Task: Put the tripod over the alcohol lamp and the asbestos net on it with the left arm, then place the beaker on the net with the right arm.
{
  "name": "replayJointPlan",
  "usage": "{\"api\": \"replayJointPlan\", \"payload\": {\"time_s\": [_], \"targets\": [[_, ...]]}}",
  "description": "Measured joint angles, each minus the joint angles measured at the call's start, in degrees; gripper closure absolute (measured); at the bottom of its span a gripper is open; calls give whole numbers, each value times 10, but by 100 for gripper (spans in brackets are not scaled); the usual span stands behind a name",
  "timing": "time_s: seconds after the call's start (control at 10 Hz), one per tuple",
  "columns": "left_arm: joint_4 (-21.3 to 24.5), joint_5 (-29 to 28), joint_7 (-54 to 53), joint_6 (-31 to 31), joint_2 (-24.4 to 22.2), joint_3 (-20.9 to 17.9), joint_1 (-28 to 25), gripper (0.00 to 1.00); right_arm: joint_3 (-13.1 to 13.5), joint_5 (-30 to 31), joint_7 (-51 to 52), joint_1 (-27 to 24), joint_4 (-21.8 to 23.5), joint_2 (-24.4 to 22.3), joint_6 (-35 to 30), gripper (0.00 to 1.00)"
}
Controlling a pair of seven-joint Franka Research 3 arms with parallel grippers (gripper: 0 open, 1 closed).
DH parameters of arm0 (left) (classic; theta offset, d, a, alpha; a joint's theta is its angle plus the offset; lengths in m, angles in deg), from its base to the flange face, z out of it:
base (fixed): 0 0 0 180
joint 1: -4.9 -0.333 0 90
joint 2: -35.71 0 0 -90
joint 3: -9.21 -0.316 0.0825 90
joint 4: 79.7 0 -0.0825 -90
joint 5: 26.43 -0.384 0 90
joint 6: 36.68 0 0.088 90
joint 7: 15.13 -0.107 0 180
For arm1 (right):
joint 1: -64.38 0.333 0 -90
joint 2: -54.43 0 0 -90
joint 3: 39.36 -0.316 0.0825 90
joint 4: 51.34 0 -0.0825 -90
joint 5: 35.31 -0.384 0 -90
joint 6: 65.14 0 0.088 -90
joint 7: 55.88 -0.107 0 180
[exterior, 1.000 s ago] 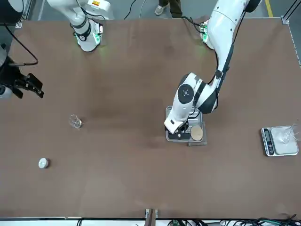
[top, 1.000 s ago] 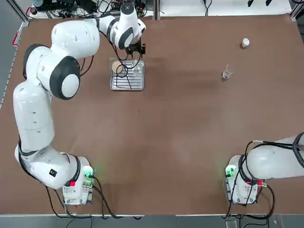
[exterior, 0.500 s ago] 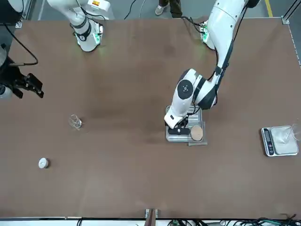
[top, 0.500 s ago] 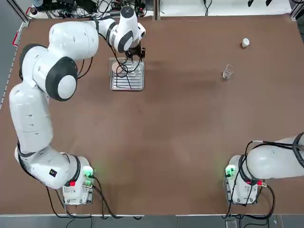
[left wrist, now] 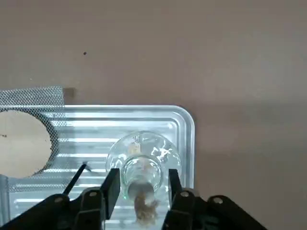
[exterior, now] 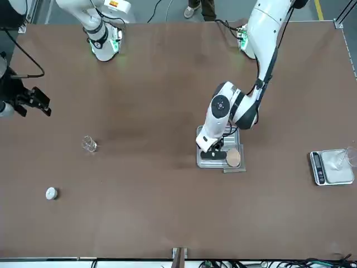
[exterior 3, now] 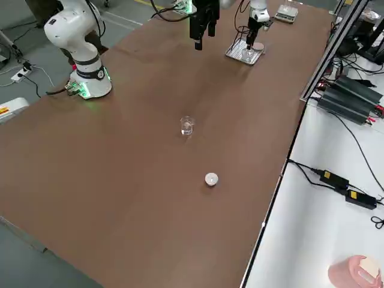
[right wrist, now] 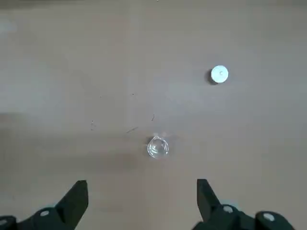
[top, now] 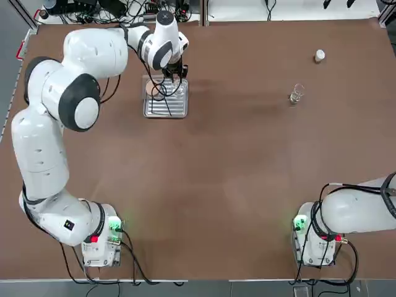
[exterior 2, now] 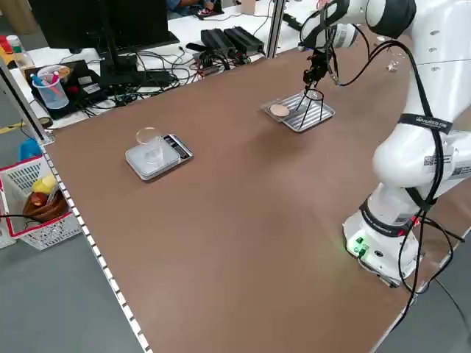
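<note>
Poised over the ribbed silver tray [left wrist: 88,112], the left gripper [left wrist: 145,171] has its fingers apart, with the clear alcohol lamp [left wrist: 143,143] in the gap between them; whether they touch the glass I cannot tell. A pale wick tuft shows at the lamp's neck. The asbestos net [left wrist: 31,98], with its tan disc [left wrist: 21,143], lies on the tray to the robot's left of that gripper. Thin black legs of the tripod [exterior 2: 314,95] show at the tray, just beside the gripper on the robot's near side, partly mixed up with hanging cables [top: 151,65].

Well apart, farther to the robot's left of the left gripper, a digital scale [exterior: 333,167] bears a clear glass vessel [exterior: 351,157].

Idle above the robot's right part of the table [top: 235,154], the right gripper [right wrist: 142,180] holds its fingers spread with nothing between them. Past it, away from the robot's bases, the beaker [right wrist: 158,147] sits on the tabletop; a small white cylinder [right wrist: 219,74] is farther out.
</note>
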Motion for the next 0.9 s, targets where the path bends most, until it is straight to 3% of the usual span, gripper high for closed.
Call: {"api": "replayJointPlan", "payload": {"time_s": [0.3,0.9], "targets": [[2,0,0,0,0,0,0,52,0,0,0,0,0,0,0,0],[3,0,-15,0,0,0,-3,66,0,0,0,0,2,0,-2,0]]}}
